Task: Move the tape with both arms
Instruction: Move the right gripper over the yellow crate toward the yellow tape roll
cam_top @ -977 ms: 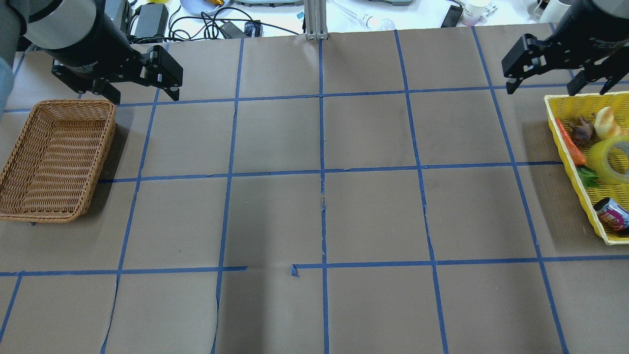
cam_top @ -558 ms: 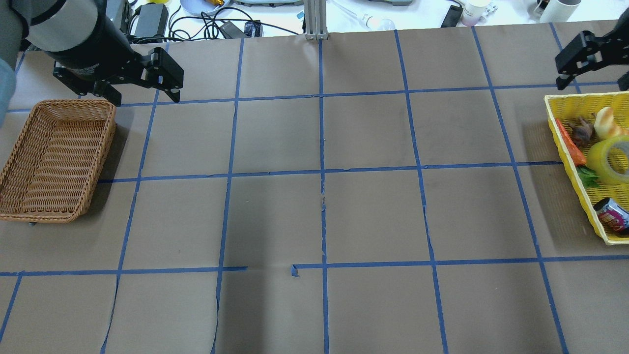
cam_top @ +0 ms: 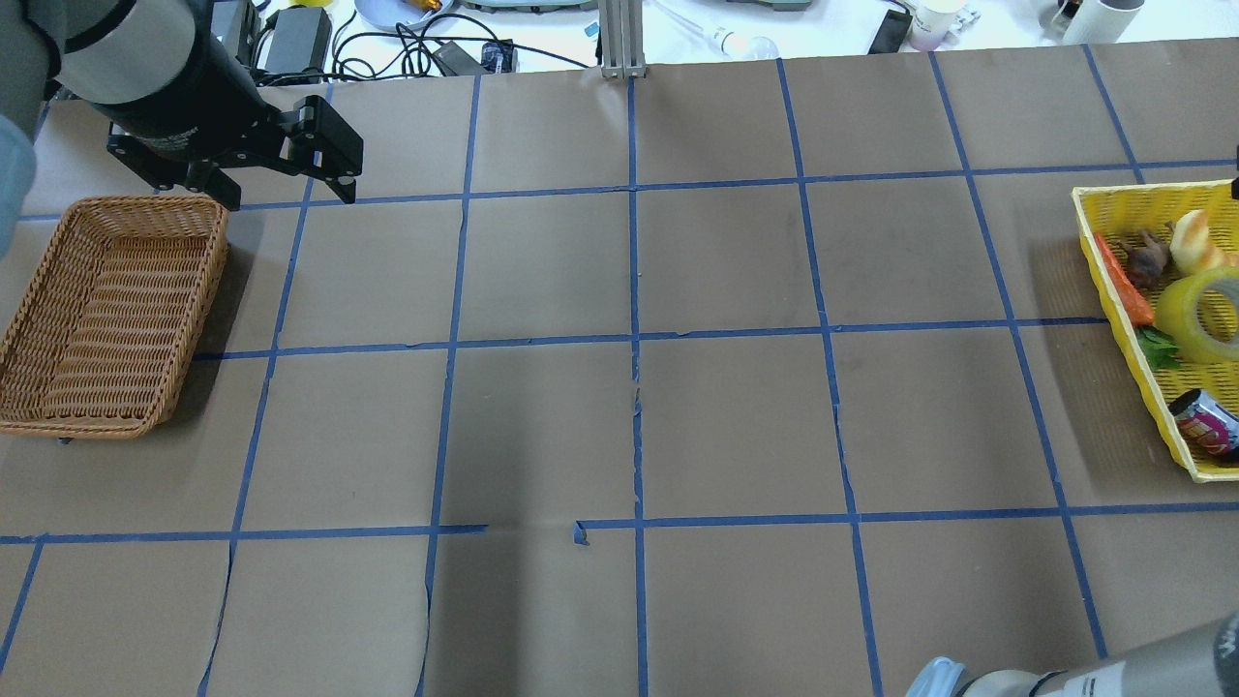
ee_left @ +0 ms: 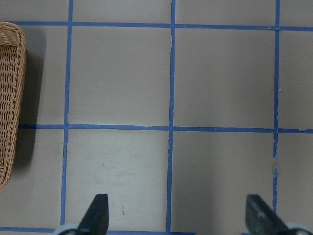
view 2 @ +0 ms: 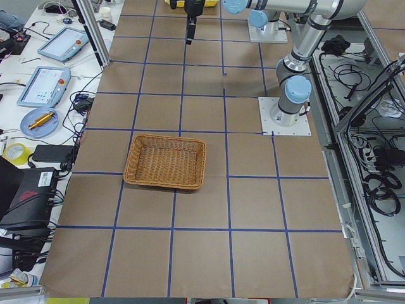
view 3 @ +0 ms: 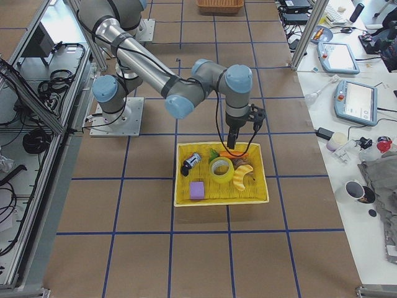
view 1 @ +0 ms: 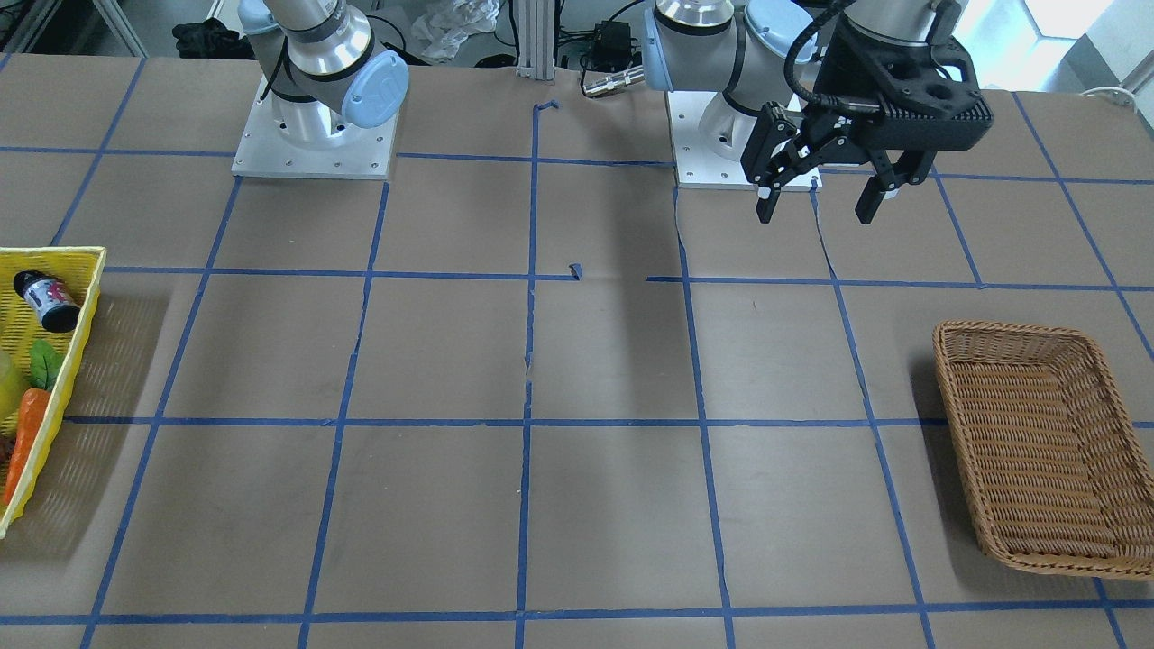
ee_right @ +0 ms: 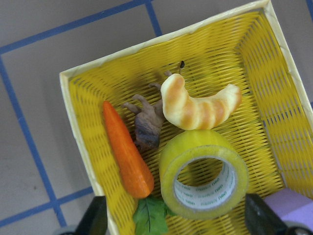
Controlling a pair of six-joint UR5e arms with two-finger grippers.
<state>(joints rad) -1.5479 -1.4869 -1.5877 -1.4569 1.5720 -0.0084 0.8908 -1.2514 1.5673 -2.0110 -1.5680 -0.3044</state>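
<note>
Right gripper [ee_right: 180, 221] has swung out over the yellow basket [ee_right: 161, 41], jaws apart above the tape [ee_right: 198, 147]; left gripper [view 1: 816, 203] waits, jaws apart, so I judge pickup next.

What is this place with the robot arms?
Probably a robot lab: a left arm and a right arm bolted to a table with a blue tape grid, and control tablets alongside.

Silver arms [view 1: 311, 45], blue caps [view 1: 374, 90], black claws [view 1: 816, 216]

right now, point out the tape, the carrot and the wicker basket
tape [ee_right: 195, 147]: right wrist view, yellow outer band
carrot [ee_right: 126, 152]: right wrist view, middle of its body
wicker basket [cam_top: 106, 319]: overhead view, bare floor
</note>
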